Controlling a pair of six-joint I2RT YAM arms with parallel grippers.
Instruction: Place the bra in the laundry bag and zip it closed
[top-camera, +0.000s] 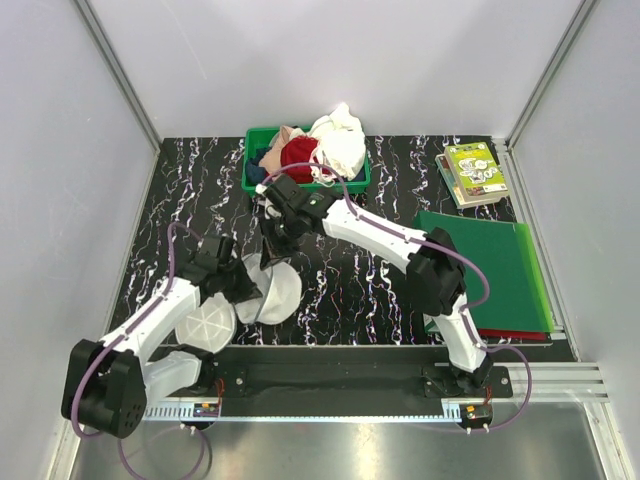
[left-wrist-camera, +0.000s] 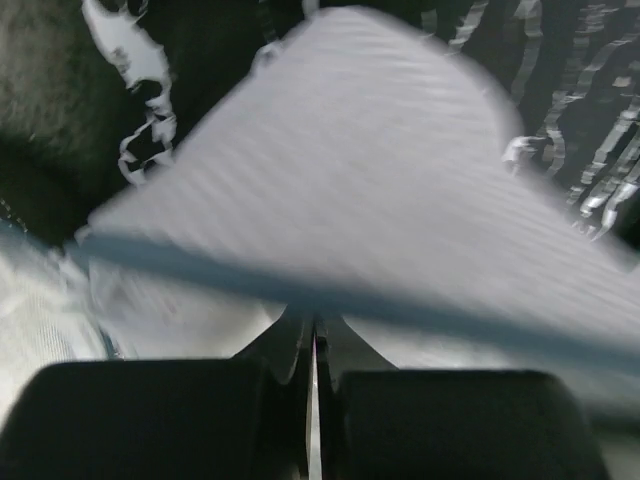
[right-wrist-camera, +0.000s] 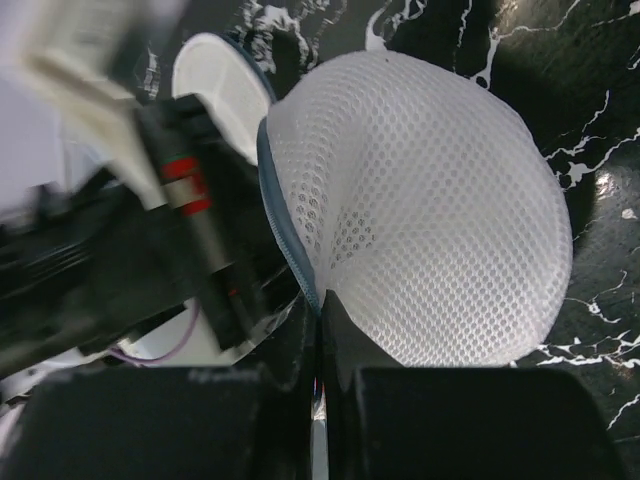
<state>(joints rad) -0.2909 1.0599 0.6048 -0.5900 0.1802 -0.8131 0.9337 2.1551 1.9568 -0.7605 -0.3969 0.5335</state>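
- Black marbled table (top-camera: 400, 290) carries everything; the work is at centre-left of the top view.
- Laundry bag (top-camera: 282, 292) lies open there. Its mesh dome half is tipped up and its flat half (top-camera: 205, 325) lies toward lower left. Can't tell if anything's inside.
- Bra (top-camera: 342, 138), as I read it, is the white lump at the bin's upper right, w/ what looks like a thin strap looping by the front rim. It's well apart from the bag, not yet loaded.
- R gripper (right-wrist-camera: 320, 305): fingers pressed together, pinching the dome half's grey zip rim.
- L gripper (left-wrist-camera: 312, 338): also pressed together on the bag's edge nearby; that view is blurred.
- Step, prob.: spreading the bag's mouth. To do it well, hold the rim w/ one gripper, mouth up and wide. The mesh is floppy and may fold shut if tugged both ways. Free the other arm to fetch.
- Green mat (top-camera: 495, 270) sits at right, well clear.
- Green bin (top-camera: 249, 160) is just behind the R wrist. A red garment (top-camera: 298, 153) and beige cloth (top-camera: 290, 135) bunch against the bra, so the straps may snag on lifting.
- Book (top-camera: 472, 172) at upper right is no bother.
- In the way: the arms crowd each other over the bag.
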